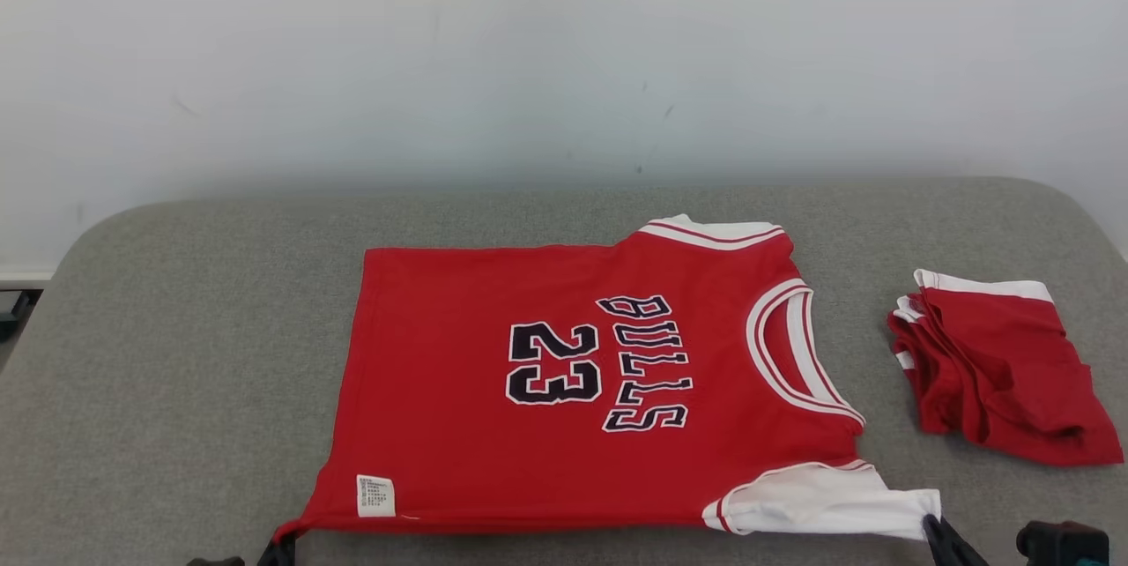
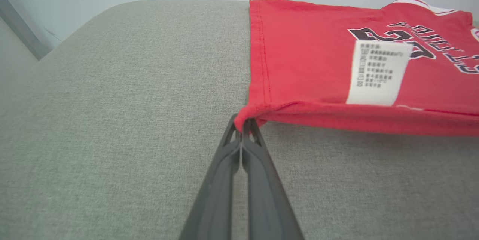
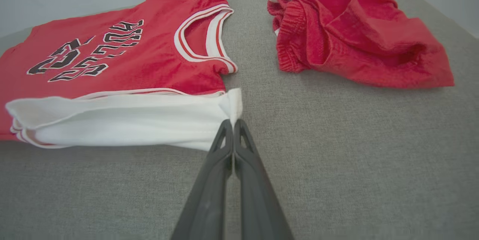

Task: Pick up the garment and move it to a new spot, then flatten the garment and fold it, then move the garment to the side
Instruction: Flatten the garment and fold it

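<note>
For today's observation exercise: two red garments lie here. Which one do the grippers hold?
The jersey printed BULLS 23: the left gripper and right gripper pinch its near corners. The folded shorts lie apart, untouched.

Red jersey (image 2: 307, 57) corner pinched between left fingers (image 2: 262, 172).

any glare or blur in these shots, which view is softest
Head view: even, soft light, no glare, jersey lettering crisp. Left wrist view: softest, the care label print smears. Right wrist view: folded red garment sharp, faint shadow beneath the white sleeve.
</note>
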{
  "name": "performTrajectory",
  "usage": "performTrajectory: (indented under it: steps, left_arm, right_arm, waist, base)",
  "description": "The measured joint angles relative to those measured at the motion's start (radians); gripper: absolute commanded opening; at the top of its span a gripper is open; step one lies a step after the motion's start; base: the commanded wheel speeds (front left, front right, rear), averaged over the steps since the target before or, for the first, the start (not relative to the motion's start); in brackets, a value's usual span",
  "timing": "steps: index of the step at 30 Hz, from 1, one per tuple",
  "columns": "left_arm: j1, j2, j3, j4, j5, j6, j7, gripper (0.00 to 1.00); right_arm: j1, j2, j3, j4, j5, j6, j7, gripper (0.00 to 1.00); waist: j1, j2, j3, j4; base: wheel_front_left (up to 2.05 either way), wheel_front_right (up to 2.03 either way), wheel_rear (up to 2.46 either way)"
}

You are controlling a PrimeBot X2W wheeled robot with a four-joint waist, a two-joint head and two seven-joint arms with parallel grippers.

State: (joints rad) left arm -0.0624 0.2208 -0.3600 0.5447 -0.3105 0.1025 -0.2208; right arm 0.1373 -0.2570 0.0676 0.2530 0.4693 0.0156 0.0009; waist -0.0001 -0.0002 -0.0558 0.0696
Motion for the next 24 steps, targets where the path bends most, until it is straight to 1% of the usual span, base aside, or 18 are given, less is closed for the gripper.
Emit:
performTrajectory:
  steps: [4,13,18,20,21,24]
  left_arm:
    - [0.016,-0.001,0.01,-0.017,-0.007,0.002,-0.001,0.0]
    - [0.031,0.0,0.017,-0.045,-0.007,0.004,-0.002,0.0]
    - [0.032,0.0,0.023,-0.075,-0.007,0.012,-0.006,0.0]
    - [0.022,0.004,0.031,-0.109,-0.007,0.012,-0.007,0.0]
    - [0.022,0.004,0.031,-0.109,-0.007,0.012,-0.007,0.0]
    - [-0.021,0.021,0.044,-0.162,0.001,0.012,-0.01,0.0]
  right_arm:
    - [0.042,0.009,-0.006,-0.028,0.008,-0.016,0.001,0.0]
    - [0.042,0.016,0.005,-0.08,0.013,-0.02,0.019,0.0]
    - [0.035,0.023,0.001,-0.132,0.025,-0.02,0.025,0.0]
    - [0.003,0.012,-0.013,-0.178,0.026,-0.02,0.015,0.0]
    - [0.003,0.012,-0.013,-0.178,0.026,-0.02,0.015,0.0]
    - [-0.055,-0.019,-0.029,-0.24,0.005,-0.02,-0.001,0.0]
  waist:
    - [0.0,0.0,-0.009,-0.003]
    - [0.0001,0.0001,-0.006,-0.009]
    - [0.0001,0.0002,-0.003,-0.009]
    - [0.0001,0.0001,-0.004,-0.008]
    - [0.0001,0.0001,-0.004,-0.008]
    - [0.0001,0.0001,-0.008,-0.007]
  base:
    - [0.0,0.0,0.0]
    - [0.0,0.0,0.0]
    - [0.0,0.0,0.0]
    - [0.0,0.0,0.0]
    - [0.0,0.0,0.0]
    - [0.0,0.0,0.0]
